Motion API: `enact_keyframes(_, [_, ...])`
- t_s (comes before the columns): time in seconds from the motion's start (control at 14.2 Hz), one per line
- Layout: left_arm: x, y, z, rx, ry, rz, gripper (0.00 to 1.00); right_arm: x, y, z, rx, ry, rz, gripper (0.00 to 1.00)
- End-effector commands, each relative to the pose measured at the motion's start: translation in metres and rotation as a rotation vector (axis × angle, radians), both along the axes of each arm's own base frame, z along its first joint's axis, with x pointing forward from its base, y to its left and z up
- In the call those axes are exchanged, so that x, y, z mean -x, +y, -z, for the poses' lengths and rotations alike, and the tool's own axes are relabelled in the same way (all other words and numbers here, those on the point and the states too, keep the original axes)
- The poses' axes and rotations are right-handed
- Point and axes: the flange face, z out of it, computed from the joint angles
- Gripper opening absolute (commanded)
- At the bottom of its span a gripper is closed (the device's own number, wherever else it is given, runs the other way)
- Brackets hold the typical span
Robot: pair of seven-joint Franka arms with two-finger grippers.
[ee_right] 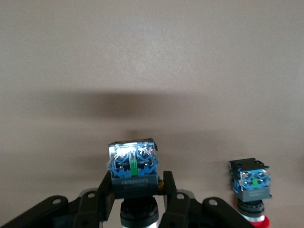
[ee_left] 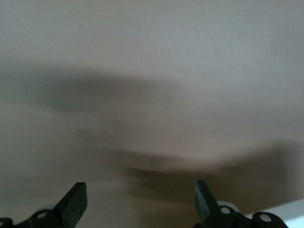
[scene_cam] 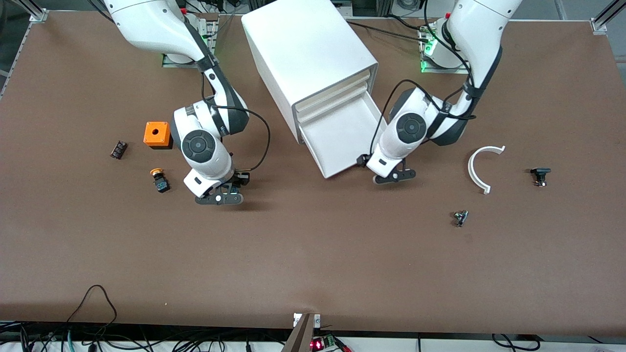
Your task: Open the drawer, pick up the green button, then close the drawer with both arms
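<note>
The white cabinet [scene_cam: 313,54] stands at the table's middle with its lowest drawer [scene_cam: 342,146] pulled out, and nothing shows in it. My right gripper [scene_cam: 219,198] is low over the table toward the right arm's end. In the right wrist view it [ee_right: 135,184] is shut on a button [ee_right: 133,166] with a black body and a blue contact block; its cap is hidden. My left gripper [scene_cam: 393,177] is low beside the open drawer's front corner. In the left wrist view it [ee_left: 140,202] is open and empty over bare table.
A red-capped button [scene_cam: 159,180] stands beside my right gripper and also shows in the right wrist view [ee_right: 251,187]. An orange box [scene_cam: 157,134] and a small black part [scene_cam: 118,149] lie near it. A white curved piece [scene_cam: 481,168] and two small dark parts [scene_cam: 540,176] [scene_cam: 460,217] lie toward the left arm's end.
</note>
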Motion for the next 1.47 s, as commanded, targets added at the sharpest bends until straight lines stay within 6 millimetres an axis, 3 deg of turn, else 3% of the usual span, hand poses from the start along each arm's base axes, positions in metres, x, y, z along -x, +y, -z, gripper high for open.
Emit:
enact_keyframes(0.0, [0.043,-0.028,-0.002,0.01,0.056,0.052,1.0,0.025,-0.011,0.016,-0.017,-0.034,0.017,0.34])
enact_keyframes(0.28, [0.092,-0.082,-0.009,0.035,0.095,0.187,1.0,0.034,-0.015,0.04,-0.025,-0.053,0.01,0.38])
enact_keyframes(0.35, [0.095,-0.086,-0.009,0.037,0.096,0.197,1.0,0.033,-0.016,0.04,-0.025,-0.051,0.015,0.56])
enact_keyframes(0.42, [0.097,-0.088,-0.011,0.039,0.095,0.202,1.0,0.03,-0.016,0.034,-0.029,-0.059,0.023,1.0])
enact_keyframes(0.49, [0.097,-0.088,-0.01,0.039,0.096,0.202,1.0,0.029,-0.016,0.028,-0.026,-0.052,0.042,1.0])
enact_keyframes(0.63, [0.092,-0.088,-0.014,0.048,0.073,0.203,1.0,0.013,-0.012,-0.006,-0.019,-0.032,0.065,1.0])
enact_keyframes(0.7, [0.076,-0.084,-0.028,0.066,0.03,0.179,1.0,0.003,-0.008,-0.03,-0.014,-0.021,0.069,1.0])
enact_keyframes(0.84, [0.015,-0.032,-0.076,0.096,-0.093,0.055,1.0,-0.015,-0.004,-0.083,-0.004,0.005,0.079,1.0])
enact_keyframes(1.05, [-0.045,0.048,-0.154,0.125,-0.244,-0.117,1.0,-0.02,-0.01,-0.158,-0.02,-0.013,0.092,1.0])
enact_keyframes(1.26, [-0.057,0.102,-0.219,0.093,-0.336,-0.191,1.0,-0.017,-0.036,-0.221,-0.039,-0.047,0.124,1.0])
enact_keyframes(1.4, [-0.054,0.146,-0.264,0.04,-0.33,-0.108,1.0,-0.022,-0.068,-0.264,-0.057,-0.077,0.171,1.0])
